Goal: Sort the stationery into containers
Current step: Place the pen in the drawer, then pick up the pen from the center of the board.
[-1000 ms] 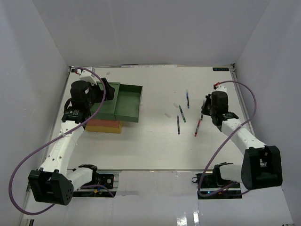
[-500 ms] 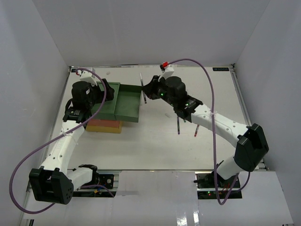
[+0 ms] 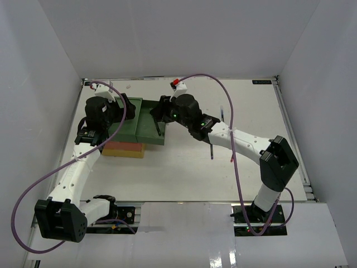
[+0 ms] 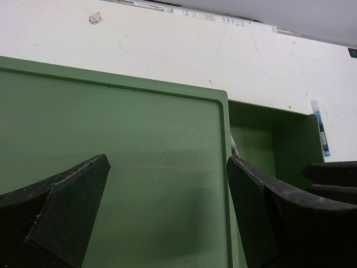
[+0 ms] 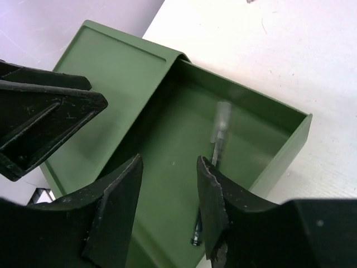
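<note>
One thin pen [image 5: 219, 134] lies blurred inside the green drawer [image 5: 262, 120], just beside my right gripper [image 5: 167, 167], jaws part open w/ nothing between, left gripper [image 4: 167, 184] wide open, empty, and at least dark pen [image 3: 211, 149] and red pen [image 3: 232, 159] on table [image 3: 184, 173] are left to sort, I judge.

Bright, even light from above washes the white counter [image 3: 184, 167], leaving only faint, soft-edged shadows. Just beyond the right pincer [image 5: 167, 162], a pen [image 5: 218, 134] is smeared into a pale streak by motion blur. The pincer itself looms dark and slightly soft close to the lens.
</note>
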Robot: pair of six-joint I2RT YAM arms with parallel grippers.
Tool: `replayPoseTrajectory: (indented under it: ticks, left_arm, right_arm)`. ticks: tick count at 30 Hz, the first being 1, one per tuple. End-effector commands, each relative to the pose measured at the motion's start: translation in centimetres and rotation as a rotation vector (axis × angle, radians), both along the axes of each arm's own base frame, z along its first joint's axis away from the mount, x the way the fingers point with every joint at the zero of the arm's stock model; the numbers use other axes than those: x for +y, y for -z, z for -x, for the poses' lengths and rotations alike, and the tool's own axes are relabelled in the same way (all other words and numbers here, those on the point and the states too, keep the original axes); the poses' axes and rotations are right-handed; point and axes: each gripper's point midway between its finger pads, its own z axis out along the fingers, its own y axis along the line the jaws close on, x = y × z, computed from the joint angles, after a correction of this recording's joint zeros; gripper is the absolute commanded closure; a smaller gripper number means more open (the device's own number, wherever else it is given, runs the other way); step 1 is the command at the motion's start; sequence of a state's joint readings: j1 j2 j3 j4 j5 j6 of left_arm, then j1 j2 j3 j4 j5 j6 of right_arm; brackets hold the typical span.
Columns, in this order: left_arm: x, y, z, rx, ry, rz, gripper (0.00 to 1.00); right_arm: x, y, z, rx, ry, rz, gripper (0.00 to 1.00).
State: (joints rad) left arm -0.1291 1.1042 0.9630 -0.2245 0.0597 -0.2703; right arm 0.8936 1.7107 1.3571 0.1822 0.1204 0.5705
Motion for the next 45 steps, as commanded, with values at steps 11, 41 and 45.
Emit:
replayPoseTrajectory:
  ticks: [11,41,45]
  left_arm:
    - [0.1,-0.7,0.3,-0.022,-0.002,-0.007,0.02]
    - [-0.3,-0.2,0.2,-0.004,0.014,0.007,0.02]
    - [-0.4,-0.3,0.2,-0.006,0.017,0.008,0.02]
  right_arm:
    - [-13.5,-4.8,-1.7,-0.254,0.331,0.270,0.20]
    - [-36.4,23.2,0.3,0.484,0.591,0.623,0.33]
    - [-36.6,24.0,0.8,0.503,0.592,0.638,0.44]
